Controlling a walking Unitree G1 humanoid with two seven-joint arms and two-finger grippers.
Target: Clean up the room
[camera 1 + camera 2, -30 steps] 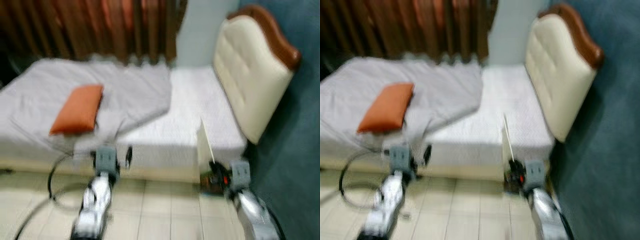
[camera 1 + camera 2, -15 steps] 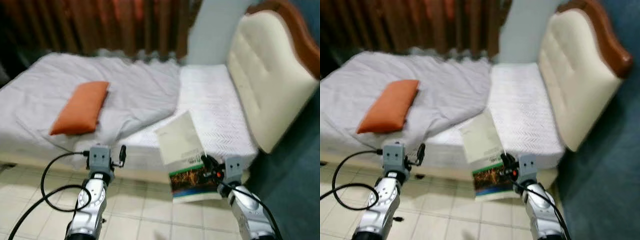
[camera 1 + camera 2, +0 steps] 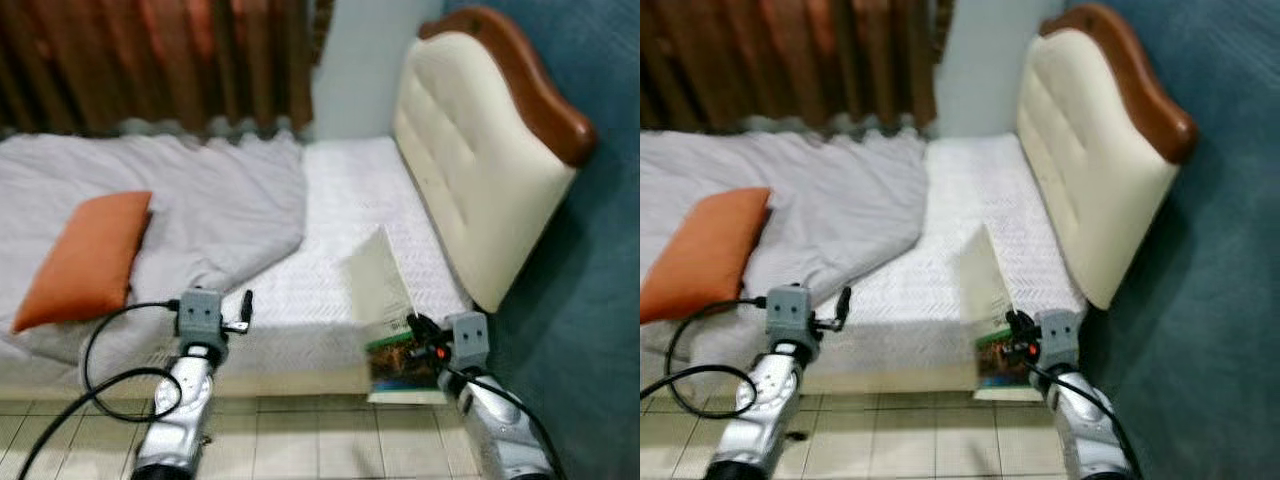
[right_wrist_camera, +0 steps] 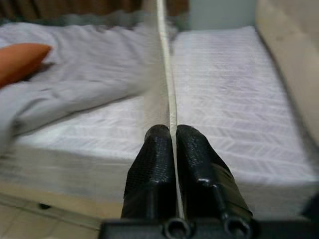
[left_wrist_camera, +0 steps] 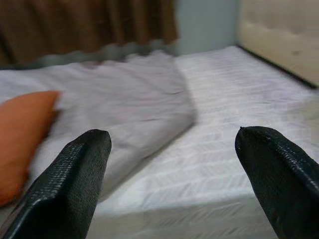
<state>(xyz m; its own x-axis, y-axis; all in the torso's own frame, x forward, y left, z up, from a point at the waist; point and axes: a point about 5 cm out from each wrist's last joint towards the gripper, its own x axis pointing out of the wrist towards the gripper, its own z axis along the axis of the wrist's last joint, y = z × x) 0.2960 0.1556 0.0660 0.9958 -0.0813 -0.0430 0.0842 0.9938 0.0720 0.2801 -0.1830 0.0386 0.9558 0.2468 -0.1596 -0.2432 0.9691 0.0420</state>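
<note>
Magazine with a pale back cover and a green-and-dark printed lower band (image 3: 385,318) stands pinched edge-on in the right gripper (image 4: 172,137), whose two black fingers are clenched on its thin edge, in front of the near side of a bed with a white chevron-patterned mattress cover (image 3: 372,210). Beyond those jaws, the magazine rises upright and tilted, with the mattress behind it and a cream tufted headboard with a brown wooden top rail (image 3: 480,150) off to the side. The left gripper (image 5: 172,174) hovers with its jaws released and wide apart, nothing between them; ahead of them lie a crumpled grey blanket (image 5: 124,107) and, off to the left, an orange rectangular pillow (image 3: 85,258) resting on it. Brown pleated curtains (image 3: 150,60) hang behind the bed; cream floor tiles (image 3: 300,440) lie below both silver arms.
</note>
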